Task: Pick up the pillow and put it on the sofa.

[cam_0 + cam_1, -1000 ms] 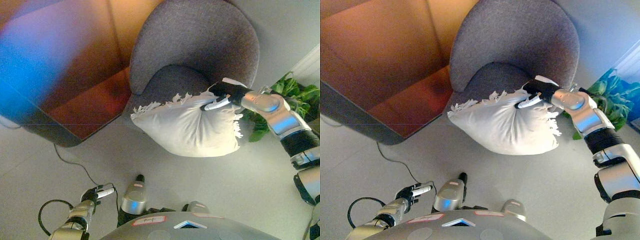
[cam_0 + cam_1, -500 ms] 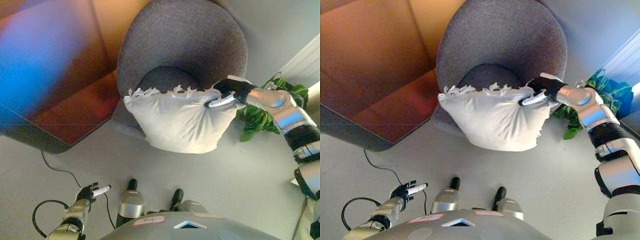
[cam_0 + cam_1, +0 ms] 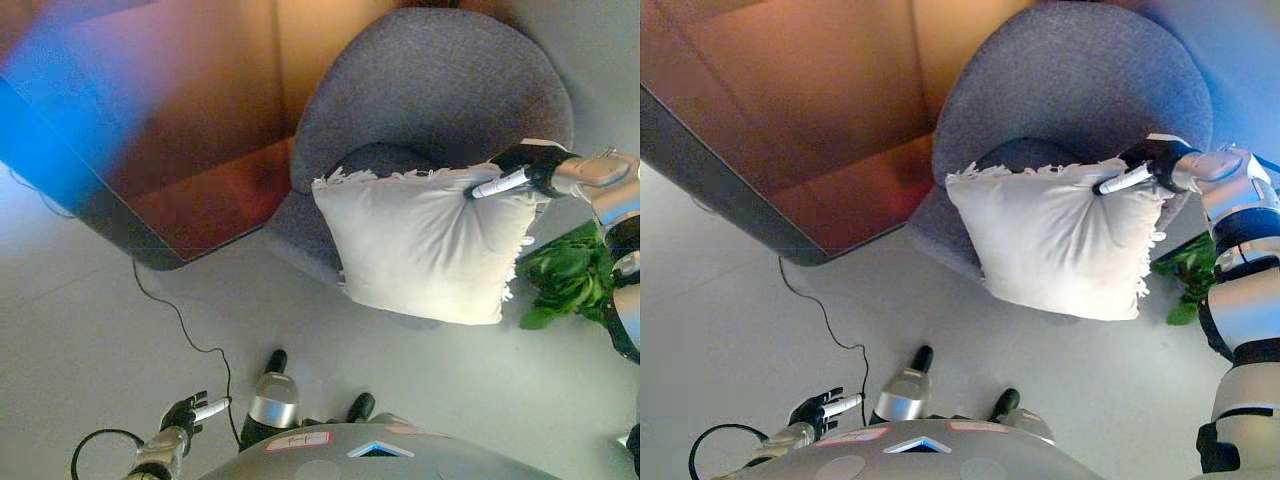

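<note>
Right hand (image 3: 522, 170) pinched the top right corner of the white fringed pillow (image 3: 425, 243), which I held hanging in front of the grey sofa (image 3: 440, 90), its top edge level with the seat cushion. A green plant (image 3: 560, 275) stood just right of the pillow. My left hand (image 3: 820, 408) hung low, fingers relaxed. Compared with a second earlier, the pillow hung squarer and flatter.

Front of grey sofa (image 3: 1080, 80) seat: hidden behind white pillow (image 3: 1060, 235). Right hand (image 3: 520, 170): thumb side buried in pillow's top corner. Potted plant (image 3: 565, 275): partly screened by pillow and arm. Left hand (image 3: 825, 408): small, low in view.
</note>
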You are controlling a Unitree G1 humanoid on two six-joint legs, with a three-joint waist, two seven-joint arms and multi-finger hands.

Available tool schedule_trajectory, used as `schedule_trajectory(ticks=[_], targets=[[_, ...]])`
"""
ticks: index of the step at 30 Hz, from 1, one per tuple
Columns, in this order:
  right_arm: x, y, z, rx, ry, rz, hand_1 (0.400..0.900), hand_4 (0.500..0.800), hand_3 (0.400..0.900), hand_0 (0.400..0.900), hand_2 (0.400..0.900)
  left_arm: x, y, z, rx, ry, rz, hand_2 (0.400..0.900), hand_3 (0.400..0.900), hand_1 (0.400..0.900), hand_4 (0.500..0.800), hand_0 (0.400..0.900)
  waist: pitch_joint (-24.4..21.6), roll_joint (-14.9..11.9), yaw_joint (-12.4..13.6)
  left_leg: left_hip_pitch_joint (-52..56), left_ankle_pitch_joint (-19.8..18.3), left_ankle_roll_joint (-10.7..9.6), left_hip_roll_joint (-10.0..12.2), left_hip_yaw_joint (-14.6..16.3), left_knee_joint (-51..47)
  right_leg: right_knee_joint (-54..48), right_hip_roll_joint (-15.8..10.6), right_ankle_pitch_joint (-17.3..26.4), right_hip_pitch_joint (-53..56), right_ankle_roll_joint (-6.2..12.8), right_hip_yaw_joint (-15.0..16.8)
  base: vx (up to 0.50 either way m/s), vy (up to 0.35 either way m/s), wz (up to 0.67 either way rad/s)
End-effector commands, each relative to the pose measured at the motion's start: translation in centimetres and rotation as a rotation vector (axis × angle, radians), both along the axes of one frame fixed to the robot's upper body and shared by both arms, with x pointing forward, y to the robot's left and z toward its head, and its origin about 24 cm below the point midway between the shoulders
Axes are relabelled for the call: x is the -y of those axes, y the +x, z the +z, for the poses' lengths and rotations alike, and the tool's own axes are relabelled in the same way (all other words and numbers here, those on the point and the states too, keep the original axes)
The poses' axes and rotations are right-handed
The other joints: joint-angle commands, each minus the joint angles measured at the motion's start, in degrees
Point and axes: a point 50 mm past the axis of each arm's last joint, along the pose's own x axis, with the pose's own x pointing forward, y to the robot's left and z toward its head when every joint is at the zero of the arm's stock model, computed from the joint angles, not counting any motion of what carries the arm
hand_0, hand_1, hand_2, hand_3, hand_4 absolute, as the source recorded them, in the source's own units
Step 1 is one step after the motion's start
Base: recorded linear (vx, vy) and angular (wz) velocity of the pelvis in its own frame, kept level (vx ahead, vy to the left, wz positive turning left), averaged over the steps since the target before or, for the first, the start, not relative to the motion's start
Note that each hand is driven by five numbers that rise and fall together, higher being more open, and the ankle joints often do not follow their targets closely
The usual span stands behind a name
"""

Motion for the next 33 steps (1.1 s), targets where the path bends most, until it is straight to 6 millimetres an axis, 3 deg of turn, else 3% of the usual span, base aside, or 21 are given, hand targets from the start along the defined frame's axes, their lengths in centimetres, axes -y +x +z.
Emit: schedule_trajectory(ticks=[1,11,22,33], targets=[[1.9,1.0,8.6,0.246,-0.081,-0.171,0.9,0.8,0.9,0.9,0.9,-1.8,-0.1,0.7,-0.002,0.063,-0.075,0.9,0.9,0.9,0.8,0.9,-3.7,-2.9,1.3,1.8,-1.3,-0.9,1.2,2.1,-0.9,2.7,-1.2,-3.9,0.9,1.84,1.0,0.08,-0.025,0.13],[4.4,-0.4,9.6,0.236,-0.162,-0.327,0.9,0.8,0.9,0.9,0.9,-2.0,-0.2,0.9,0.016,0.056,-0.095,0.9,0.9,0.9,0.8,0.9,-3.0,-1.2,2.6,0.5,-0.8,-1.3,0.9,0.0,0.0,3.4,-1.1,-4.9,1.3,1.05,0.0,0.03,-0.022,0.09],[6.3,-1.7,11.6,0.312,-0.28,-0.44,0.9,0.8,0.9,0.9,0.9,-1.5,-0.6,0.7,0.009,0.025,-0.103,0.9,0.9,0.9,0.8,0.9,-3.6,-1.0,1.8,0.9,-1.3,-1.3,1.0,0.3,0.9,3.8,-1.1,-5.9,2.2,0.72,0.9,0.03,0.004,-0.02],[6.6,-1.9,12.1,0.408,-0.24,-0.474,0.9,0.8,0.9,0.9,0.9,-1.6,-0.7,0.7,0.002,0.02,-0.09,0.9,0.9,0.9,0.8,0.9,-4.4,-1.4,1.1,1.3,-1.8,-1.3,0.9,1.0,1.3,3.7,-0.9,-6.2,2.8,0.64,1.7,0.02,0.0,-0.02]])
